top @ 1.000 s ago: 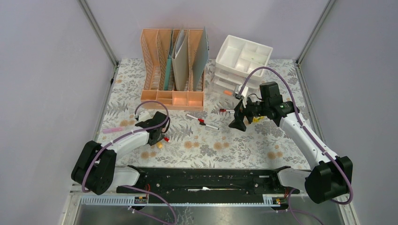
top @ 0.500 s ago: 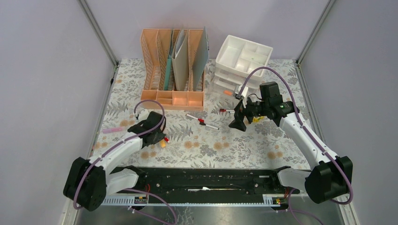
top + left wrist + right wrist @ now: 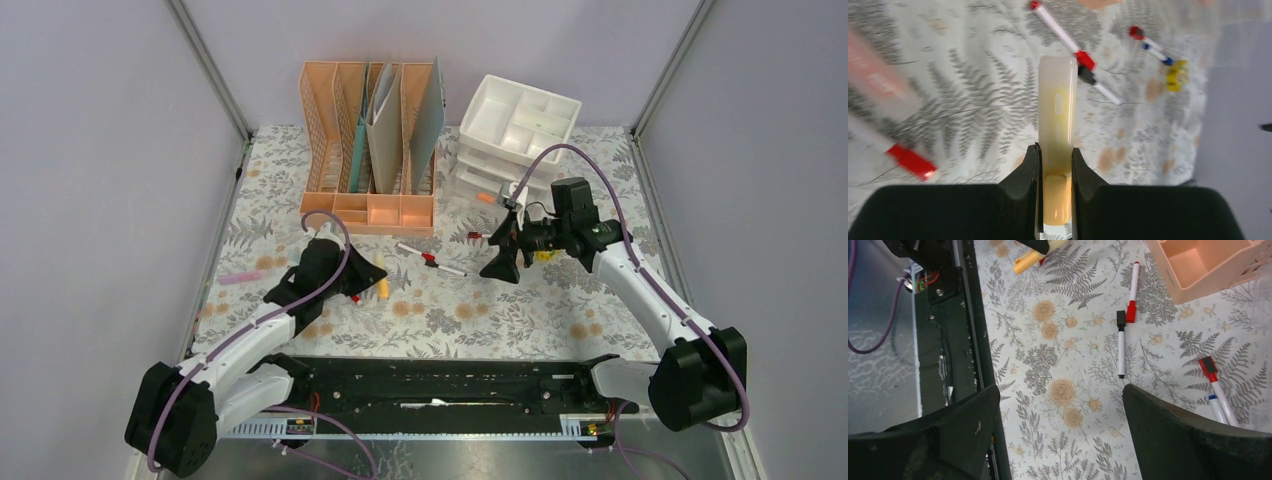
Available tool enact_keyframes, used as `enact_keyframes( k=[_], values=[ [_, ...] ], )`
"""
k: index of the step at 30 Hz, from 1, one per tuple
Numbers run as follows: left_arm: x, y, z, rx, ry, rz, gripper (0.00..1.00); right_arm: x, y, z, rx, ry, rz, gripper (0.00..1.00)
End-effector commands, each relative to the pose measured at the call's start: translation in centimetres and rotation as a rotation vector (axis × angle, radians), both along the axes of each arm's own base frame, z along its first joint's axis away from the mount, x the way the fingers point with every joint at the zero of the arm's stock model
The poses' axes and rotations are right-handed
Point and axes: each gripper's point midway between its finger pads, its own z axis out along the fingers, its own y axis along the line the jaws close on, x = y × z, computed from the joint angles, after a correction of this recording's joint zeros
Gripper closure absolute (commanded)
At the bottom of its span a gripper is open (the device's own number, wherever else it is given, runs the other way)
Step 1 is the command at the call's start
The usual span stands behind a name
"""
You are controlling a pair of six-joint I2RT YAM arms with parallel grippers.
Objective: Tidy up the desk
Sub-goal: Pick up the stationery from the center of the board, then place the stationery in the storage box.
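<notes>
The desk point(image 3: 520, 320), stiff but soft-covered and likely to ruck, spans from the arms to the far rack point(image 3: 368, 215) (nothing there to grip). The left gripper point(image 3: 1054, 150) pinches a yellow marker point(image 3: 1058, 105) by one end, near left: probably light, rigid and slick. The right gripper point(image 3: 1060, 390) gapes wide and empty over pens point(image 3: 1122, 342).

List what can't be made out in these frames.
- Left wrist view: the pink item at the left edge is blurred and cut off by the frame.
- Top external view: the left gripper covers part of the yellow highlighter. Its hold on the yellow highlighter shows in all three views.
- Right wrist view: the blue-tipped marker is cut off by a finger of the right gripper.
</notes>
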Motion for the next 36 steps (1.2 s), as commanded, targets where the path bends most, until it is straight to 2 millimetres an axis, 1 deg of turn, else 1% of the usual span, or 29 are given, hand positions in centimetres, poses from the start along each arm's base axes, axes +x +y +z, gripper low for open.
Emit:
enact_keyframes(
  k=[1,4,6,9,14,17,22,25,30,33,36],
  values=[
    [1.7,-4.3,6.1,-0.251,-0.239,-0.139,1.0,-0.5,1.4,1.5,0.126,0.067,0.038,0.0],
    [2.2,-5.9,8.8,-0.344,-0.34,-0.154,1.0,-0.6,2.0,1.6,0.17,0.113,0.043,0.0],
    [2.4,-7.2,10.0,-0.375,-0.388,-0.161,1.0,-0.6,2.2,1.6,0.192,0.139,0.042,0.0],
    [2.4,-9.7,11.4,-0.405,-0.433,-0.168,1.0,-0.3,2.5,1.6,0.214,0.168,0.023,0.0],
    [3.5,-12.8,12.0,-0.385,-0.44,-0.085,1.0,0.6,2.5,1.2,0.213,0.187,-0.037,0.0],
    [4.0,-14.7,11.8,-0.355,-0.409,-0.034,1.0,1.3,2.5,0.9,0.214,0.182,-0.077,0.0],
    [4.8,-17.0,11.7,-0.332,-0.358,0.036,1.0,1.9,2.6,0.4,0.216,0.211,-0.124,0.0],
    [5.0,-18.1,11.7,-0.343,-0.343,0.041,1.0,2.2,2.6,0.3,0.216,0.22,-0.14,0.01],
    [5.0,-19.5,12.3,-0.365,-0.34,0.029,1.0,2.6,2.5,0.1,0.215,0.224,-0.174,0.03],
    [4.9,-20.2,12.6,-0.379,-0.343,0.018,1.0,3.0,2.4,0.0,0.215,0.23,-0.202,0.08],
    [4.7,-20.7,12.7,-0.389,-0.343,0.015,1.0,3.2,2.4,-0.3,0.214,0.241,-0.215,0.16]
  ],
)
